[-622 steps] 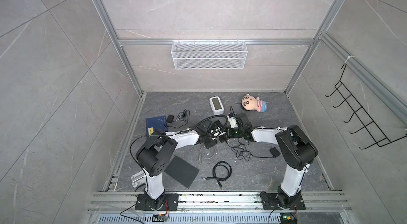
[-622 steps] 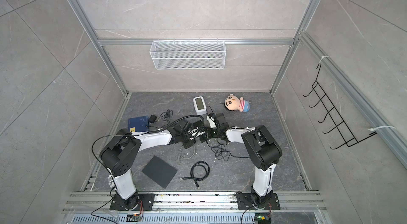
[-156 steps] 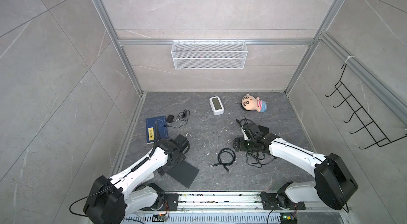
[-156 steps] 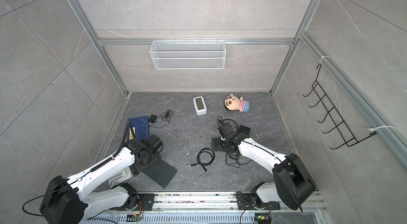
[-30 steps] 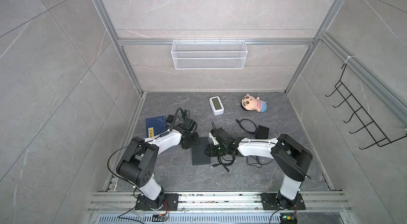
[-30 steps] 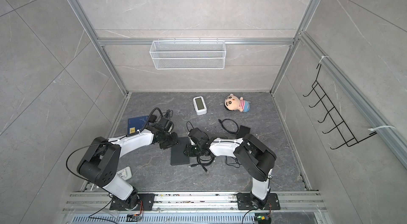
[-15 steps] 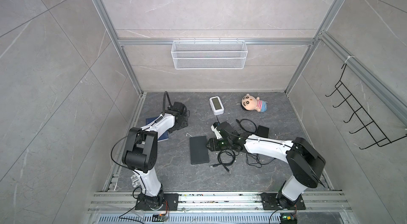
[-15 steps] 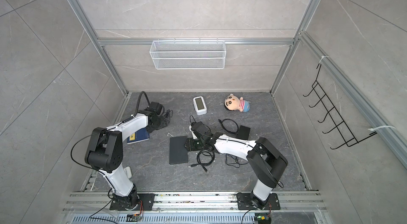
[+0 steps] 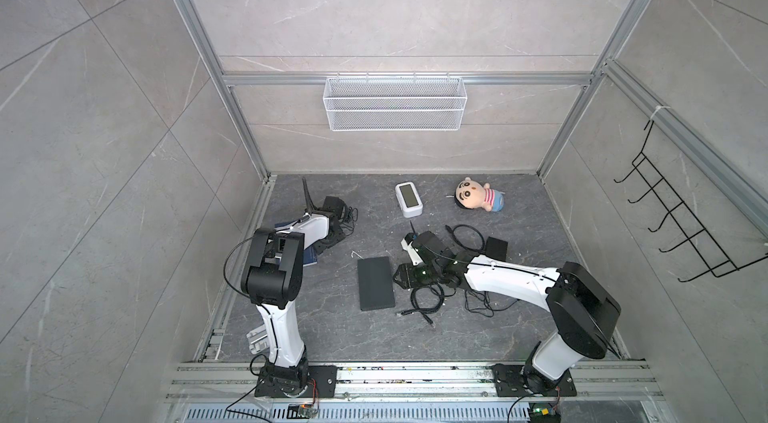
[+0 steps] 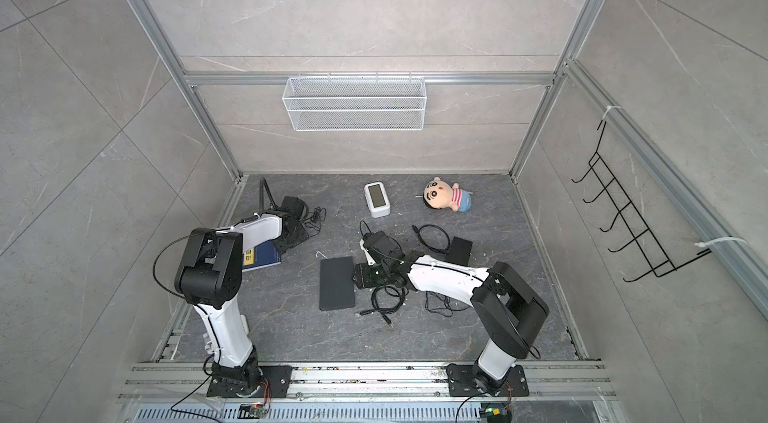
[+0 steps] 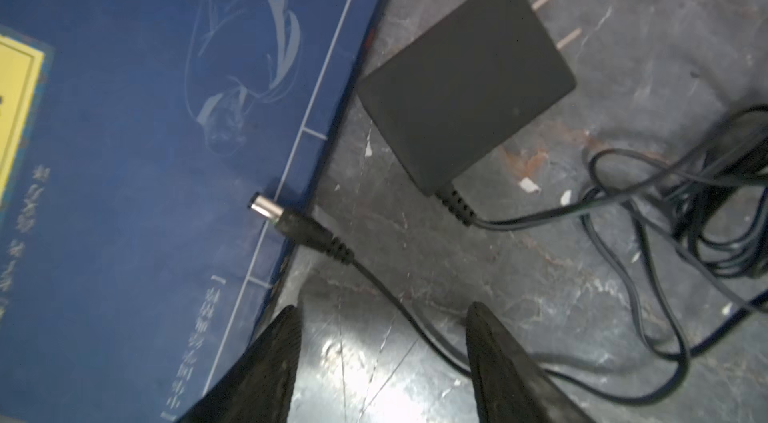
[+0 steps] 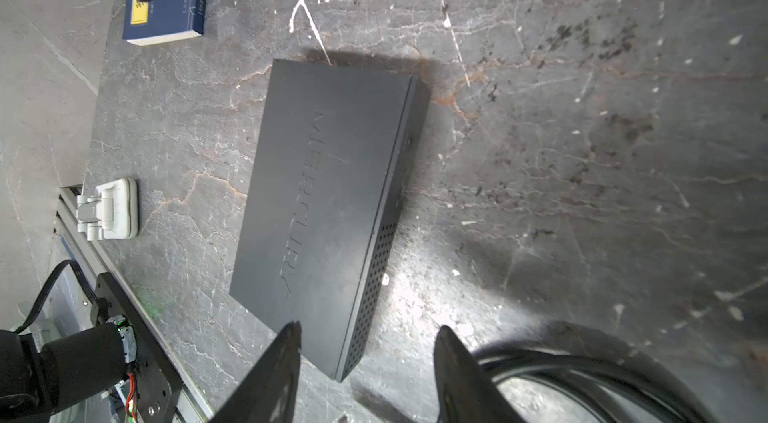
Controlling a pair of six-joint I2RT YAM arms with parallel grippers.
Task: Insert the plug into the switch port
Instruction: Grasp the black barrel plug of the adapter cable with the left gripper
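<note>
A: Item: plug (image 11: pixel 286 223)?
B: On counter (image 11: pixel 457 275), tip on book (image 11: pixel 145 109) edge, just ahead of left pincer (image 11: pixel 382 308), the nearer; axis points away, cord (image 11: pixel 386 292) runs back between its jaws, half open, empty
A: Item: switch (image 12: pixel 328 209)?
B: Mid-counter, beside right pincer (image 12: pixel 368 325), parted, empty

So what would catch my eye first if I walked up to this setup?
Probably the bright plush doll lying at the back of the grey floor, the only colourful thing besides a blue book on the left. Next, the left gripper hangs open near a silver-tipped plug resting on the book's edge, and the right gripper hangs open beside a flat black switch box mid-floor.
</note>
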